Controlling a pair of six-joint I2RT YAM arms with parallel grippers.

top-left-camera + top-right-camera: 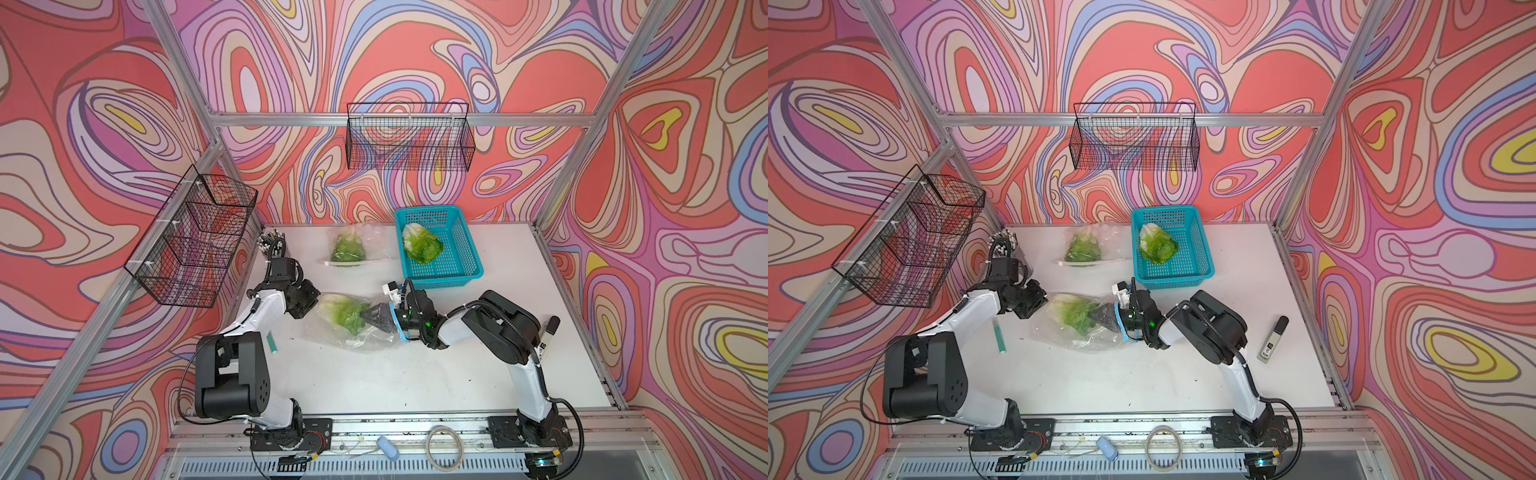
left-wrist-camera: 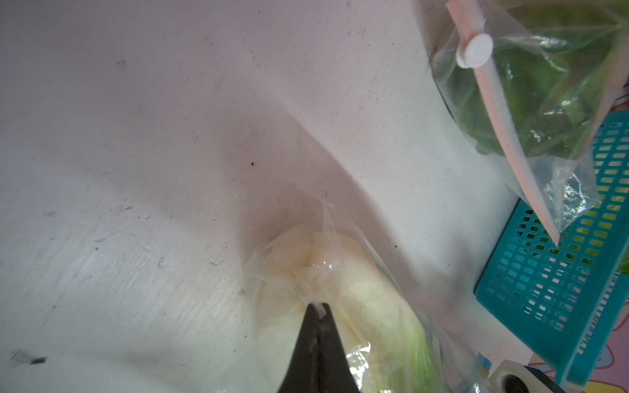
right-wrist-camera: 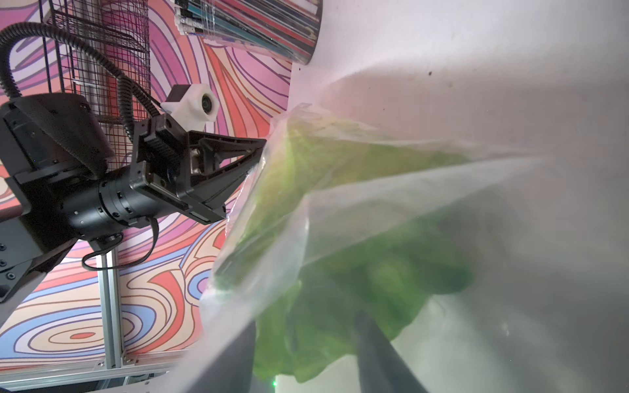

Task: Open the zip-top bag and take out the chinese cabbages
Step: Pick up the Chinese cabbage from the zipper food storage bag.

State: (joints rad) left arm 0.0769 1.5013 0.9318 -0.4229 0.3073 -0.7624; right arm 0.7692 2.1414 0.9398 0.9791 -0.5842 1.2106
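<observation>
A clear zip-top bag [image 1: 353, 338] lies mid-table with a chinese cabbage [image 1: 343, 311] inside, white stem toward the left arm. My left gripper [image 2: 318, 306] is shut on the bag's film at the stem end [image 2: 337, 272]. My right gripper [image 3: 306, 323] reaches into the bag's mouth, its jaws apart on either side of the green leaves [image 3: 374, 272]. In both top views a second bag [image 1: 1088, 249] with a cabbage lies at the back, its slider [image 2: 474, 51] at one end. Another cabbage [image 1: 422, 243] rests in the teal basket [image 1: 467, 253].
A black marker [image 1: 1273, 338] lies at the right edge and a green pen [image 1: 998, 334] beside the left arm. A cup of pens [image 1: 274, 243] stands at the back left corner. Wire baskets [image 1: 409, 141] hang on the walls.
</observation>
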